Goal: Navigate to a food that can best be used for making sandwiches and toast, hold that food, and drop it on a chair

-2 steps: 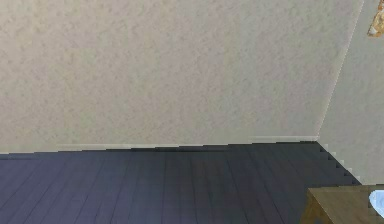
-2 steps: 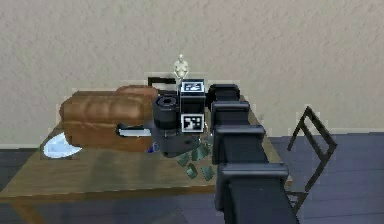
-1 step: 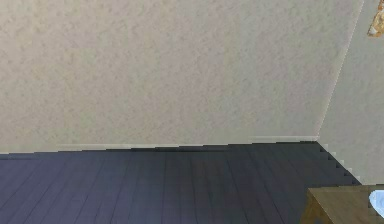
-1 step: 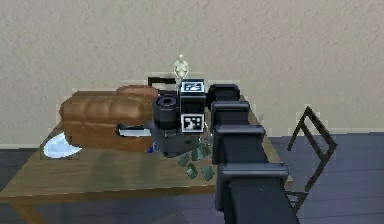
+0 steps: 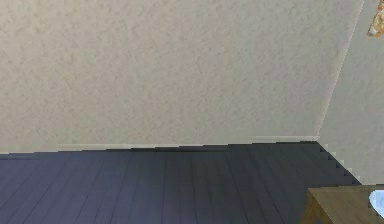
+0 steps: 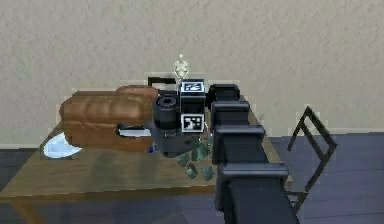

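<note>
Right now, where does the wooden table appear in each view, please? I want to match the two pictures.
Forward view: a corner of the wooden table juts in at the bottom right.
Arm side view: the wooden table spans the lower left and middle, with the bread loaf lying on it.
Shared landmark: the pale plate at the forward view's right edge appears again at the table's left end.

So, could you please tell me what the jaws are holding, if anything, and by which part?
It cannot be told: the gripper shows against the brown loaf, which lies on the wooden table, so no hold can be confirmed.
</note>
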### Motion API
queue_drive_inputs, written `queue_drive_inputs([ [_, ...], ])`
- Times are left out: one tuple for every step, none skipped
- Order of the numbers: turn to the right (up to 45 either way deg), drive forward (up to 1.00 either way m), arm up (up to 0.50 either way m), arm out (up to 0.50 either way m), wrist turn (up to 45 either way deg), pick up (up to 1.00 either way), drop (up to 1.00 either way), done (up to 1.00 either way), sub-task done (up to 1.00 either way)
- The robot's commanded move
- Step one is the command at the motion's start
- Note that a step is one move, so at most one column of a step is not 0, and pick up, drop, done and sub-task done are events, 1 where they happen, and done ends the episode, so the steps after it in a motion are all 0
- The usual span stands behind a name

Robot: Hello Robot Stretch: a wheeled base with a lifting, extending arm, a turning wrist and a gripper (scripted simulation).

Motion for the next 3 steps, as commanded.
queue_drive_inputs([
  [0.0,0.0,0.0,0.0,0.0,0.0,1.0,0.0,0.0],
  [0.0,0.0,0.0,-0.1,0.0,0.0,0.0,0.0,0.0],
  [0.0,0.0,0.0,0.0,0.0,0.0,0.0,1.0,0.0],
])
